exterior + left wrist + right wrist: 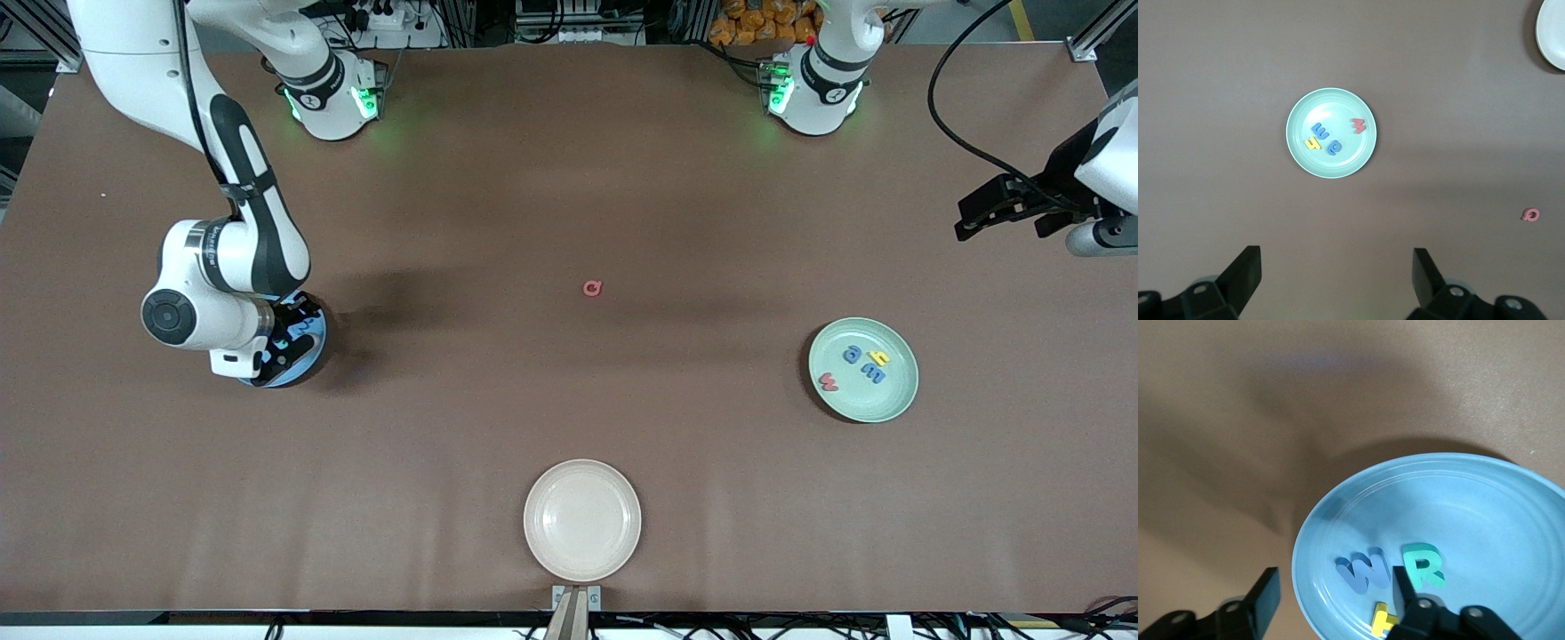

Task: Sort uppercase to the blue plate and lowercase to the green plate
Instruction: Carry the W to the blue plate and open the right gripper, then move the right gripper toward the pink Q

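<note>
The blue plate (1485, 513) holds a blue W (1365, 571), a teal R (1423, 565) and a yellow H (1383, 620). My right gripper (1336, 593) hangs low over the plate's rim, open, with nothing between its fingers. In the front view it (284, 351) covers most of the blue plate (317, 342). A red Q (593, 287) lies alone mid-table. The green plate (898, 396) carries the blue a (853, 356), blue m (873, 374), yellow h (880, 358) and red w (829, 382). My left gripper (969, 222) waits open, high at the left arm's end of the table.
A cream-white plate (582, 520) sits near the table's front edge, nearer to the front camera than the red Q. The left wrist view shows the green plate (1331, 163), the red Q (1531, 214) and the cream plate's rim (1553, 40).
</note>
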Robot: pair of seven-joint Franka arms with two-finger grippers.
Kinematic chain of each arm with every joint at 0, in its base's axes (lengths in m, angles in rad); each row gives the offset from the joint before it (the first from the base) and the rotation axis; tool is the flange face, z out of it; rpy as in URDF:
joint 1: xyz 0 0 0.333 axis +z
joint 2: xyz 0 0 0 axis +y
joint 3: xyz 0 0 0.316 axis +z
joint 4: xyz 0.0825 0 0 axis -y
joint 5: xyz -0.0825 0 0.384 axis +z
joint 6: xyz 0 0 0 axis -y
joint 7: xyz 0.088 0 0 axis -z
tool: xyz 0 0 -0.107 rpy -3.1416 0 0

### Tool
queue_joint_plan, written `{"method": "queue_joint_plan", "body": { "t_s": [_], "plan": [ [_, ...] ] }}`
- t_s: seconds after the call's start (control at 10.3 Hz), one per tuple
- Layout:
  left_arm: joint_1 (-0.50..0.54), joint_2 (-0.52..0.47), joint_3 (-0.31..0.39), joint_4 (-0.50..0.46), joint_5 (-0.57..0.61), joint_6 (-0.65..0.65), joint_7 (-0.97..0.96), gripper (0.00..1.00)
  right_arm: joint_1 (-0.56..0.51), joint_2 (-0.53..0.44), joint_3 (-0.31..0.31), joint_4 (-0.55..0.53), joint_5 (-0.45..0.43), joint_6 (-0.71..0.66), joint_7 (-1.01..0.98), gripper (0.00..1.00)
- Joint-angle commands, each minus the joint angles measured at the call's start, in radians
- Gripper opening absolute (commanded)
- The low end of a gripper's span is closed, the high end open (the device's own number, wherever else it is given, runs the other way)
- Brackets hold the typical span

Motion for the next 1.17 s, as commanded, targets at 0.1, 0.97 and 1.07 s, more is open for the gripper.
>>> {"method": "queue_joint_plan", "body": {
  "t_s": [0.1,0.97,1.07],
  "plan": [
    [-0.002,0.005,0.000,0.019,0.017,-0.021,0.013,1.00,0.072,-0.023,0.001,0.011,0.020,-0.038,0.197,0.77],
    [0.000,0.005,0.002,0.017,0.017,-0.031,0.013,1.00,0.365,-0.058,0.250,0.016,0.130,0.212,1.123,0.78],
    [0.000,0.005,0.002,0.017,0.017,-0.031,0.015,1.00,0.382,-0.054,0.301,0.016,0.120,0.276,1.266,0.78]
  ]
}}
